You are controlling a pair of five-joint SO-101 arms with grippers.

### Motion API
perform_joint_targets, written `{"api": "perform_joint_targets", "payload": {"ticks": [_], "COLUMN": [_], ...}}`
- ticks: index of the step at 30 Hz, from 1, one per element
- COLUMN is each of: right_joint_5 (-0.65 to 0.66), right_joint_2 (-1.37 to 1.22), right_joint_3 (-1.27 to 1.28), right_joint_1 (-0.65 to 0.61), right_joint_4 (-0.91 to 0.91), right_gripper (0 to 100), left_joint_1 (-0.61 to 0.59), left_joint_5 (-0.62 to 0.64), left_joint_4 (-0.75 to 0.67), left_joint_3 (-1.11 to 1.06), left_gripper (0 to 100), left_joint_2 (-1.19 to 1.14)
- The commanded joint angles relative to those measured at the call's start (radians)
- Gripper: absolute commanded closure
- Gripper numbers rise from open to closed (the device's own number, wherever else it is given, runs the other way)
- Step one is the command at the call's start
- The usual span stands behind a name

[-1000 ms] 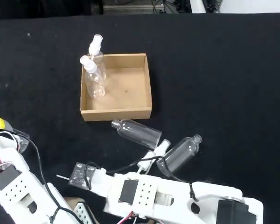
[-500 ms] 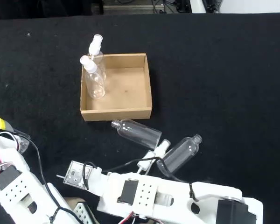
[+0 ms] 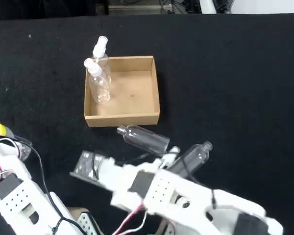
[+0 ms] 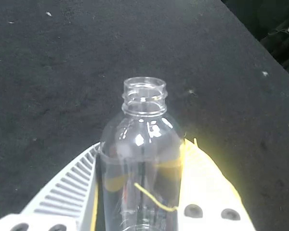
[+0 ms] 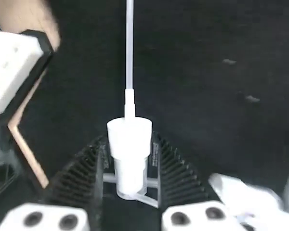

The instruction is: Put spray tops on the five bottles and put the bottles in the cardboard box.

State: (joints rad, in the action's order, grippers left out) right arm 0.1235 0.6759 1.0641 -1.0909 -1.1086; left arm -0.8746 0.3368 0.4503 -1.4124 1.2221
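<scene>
My left gripper is shut on a clear, uncapped bottle with its open neck pointing away from the wrist. My right gripper is shut on a white spray top, its thin dip tube pointing outward. The cardboard box holds two capped bottles in its far left corner. Two uncapped bottles lie in front of the box, one near its front wall and one to the right. A loose spray top lies between them, partly covered by the right arm.
Black cloth covers the table. The left arm sits at the lower left corner, the right arm stretches across the lower edge. Part of the other arm's white body stands beside the held spray top.
The right arm has swung away from the table's near edge toward the lying bottles, its wrist end now nearer the box; it covers more of the loose spray top. The left arm stayed put.
</scene>
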Motion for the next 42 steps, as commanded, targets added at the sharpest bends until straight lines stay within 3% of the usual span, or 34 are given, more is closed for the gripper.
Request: {"api": "perform_joint_targets", "payload": {"ticks": [1, 4, 13, 19, 28, 34, 42], "right_joint_5": [0.084, 0.129, 0.25, 0.241, -0.066, -0.209, -0.284], "right_joint_2": [0.18, 0.302, 0.383, 0.3, -0.064, -0.17, -0.177], "right_joint_3": [-0.191, -0.286, -0.323, -0.268, -0.223, -0.231, -0.421], "right_joint_1": [0.138, 0.333, 1.148, 1.464, 1.611, 1.603, 1.548], "right_joint_4": [-0.238, -0.324, -0.33, -0.167, 0.127, 0.273, 0.279], "right_gripper": [98.7, 98.7, 98.7, 98.7, 98.6, 98.6, 98.6], "left_joint_1": [0.061, 0.093, 0.24, 0.286, 0.26, 0.26, 0.263], "left_joint_5": [0.005, 0.006, 0.005, 0.002, 0.002, 0.002, 0.002], "left_joint_4": [-0.023, -0.023, -0.023, -0.025, -0.025, -0.025, -0.025], "left_joint_3": [-0.004, -0.024, -0.051, -0.048, -0.05, -0.05, -0.05], "left_gripper": [97, 97, 97, 97, 97, 97, 97], "left_joint_2": [0.025, 0.025, 0.025, 0.025, 0.025, 0.025, 0.025]}}
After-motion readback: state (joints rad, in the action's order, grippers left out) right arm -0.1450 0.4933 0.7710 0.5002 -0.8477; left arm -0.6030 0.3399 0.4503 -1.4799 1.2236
